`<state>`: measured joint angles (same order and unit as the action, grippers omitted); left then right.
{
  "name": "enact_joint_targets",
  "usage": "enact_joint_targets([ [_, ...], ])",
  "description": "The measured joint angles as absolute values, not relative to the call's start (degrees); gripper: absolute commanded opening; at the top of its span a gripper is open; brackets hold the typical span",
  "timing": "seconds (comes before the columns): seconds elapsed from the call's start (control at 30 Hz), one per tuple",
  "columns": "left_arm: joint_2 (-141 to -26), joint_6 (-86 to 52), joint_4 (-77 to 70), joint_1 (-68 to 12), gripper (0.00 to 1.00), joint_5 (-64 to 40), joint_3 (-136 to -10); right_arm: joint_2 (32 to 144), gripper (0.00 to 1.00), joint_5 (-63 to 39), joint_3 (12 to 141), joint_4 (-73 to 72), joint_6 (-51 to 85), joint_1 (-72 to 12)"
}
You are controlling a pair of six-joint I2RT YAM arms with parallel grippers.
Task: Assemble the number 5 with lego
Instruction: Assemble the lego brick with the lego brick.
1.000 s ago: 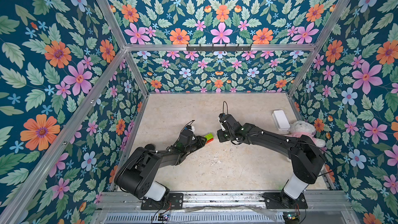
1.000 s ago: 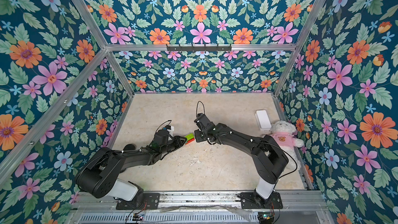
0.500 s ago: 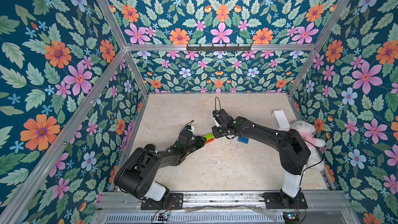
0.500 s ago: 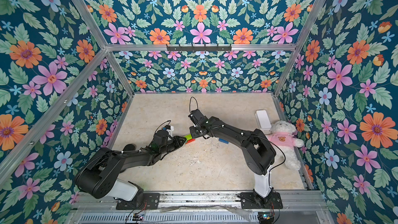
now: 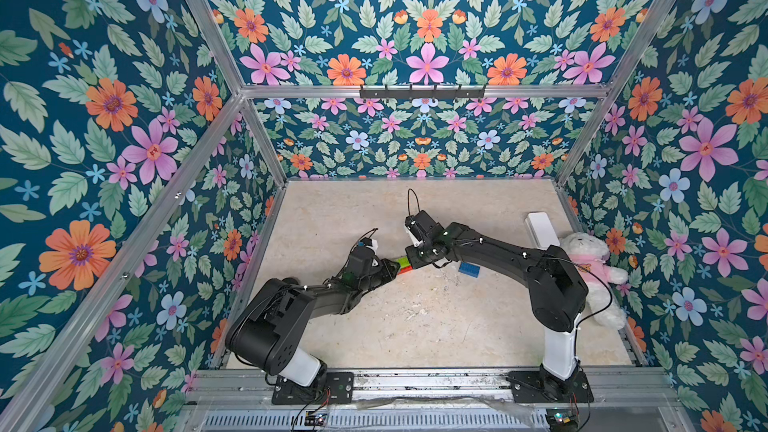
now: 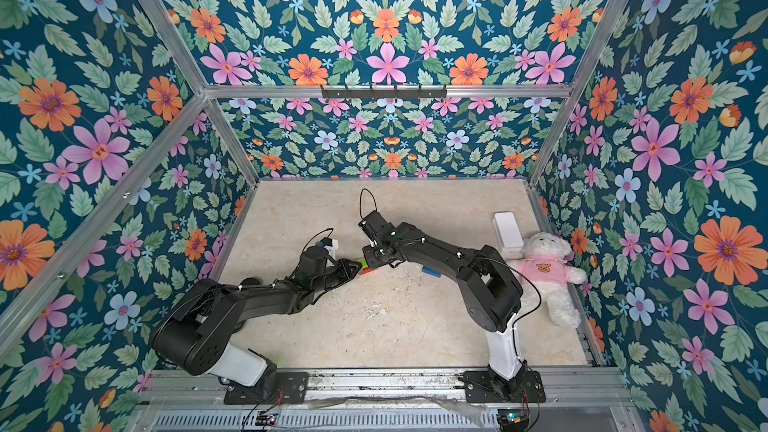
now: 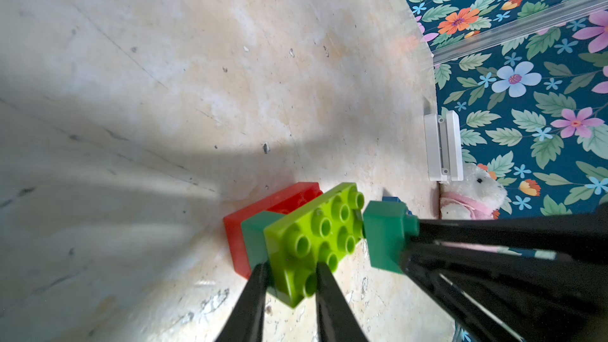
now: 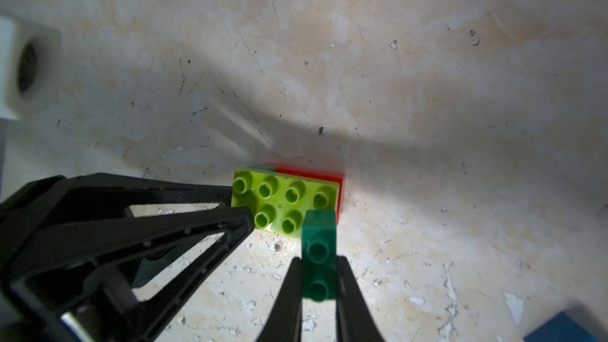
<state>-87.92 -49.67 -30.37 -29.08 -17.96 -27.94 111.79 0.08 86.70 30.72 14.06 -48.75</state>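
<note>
A small stack lies on the table: a red brick [image 7: 279, 202], a dark-green small brick [image 7: 255, 235] on it and a lime-green brick [image 7: 316, 241] on top. My left gripper [image 7: 289, 268] is shut on the near end of the lime-green brick. My right gripper [image 8: 318, 261] is shut on a second dark-green brick [image 8: 318, 241], held at the far end of the lime-green brick [image 8: 283, 199]. Whether the two touch I cannot tell. In both top views the grippers meet at the stack [image 5: 404, 263] [image 6: 365, 267]. A blue brick [image 5: 469, 268] lies loose under the right forearm.
A white box [image 5: 541, 228] lies by the right wall, with a plush bear in a pink shirt [image 5: 590, 259] just in front of it. Flowered walls close in the table on three sides. A metal rail [image 5: 415, 380] runs along the front edge.
The right arm has swung left with its dark-green brick up to the stack, uncovering the blue brick. The left arm has kept its place with the stack.
</note>
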Motion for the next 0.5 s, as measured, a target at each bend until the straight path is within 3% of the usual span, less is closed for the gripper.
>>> enact_joint_targets([
  [0.5,-88.1,-49.1,-30.2,-29.1,0.26,-18.0,-28.2,115.1,0.06,2.1,91.8,33.5,15.2,-48.8],
])
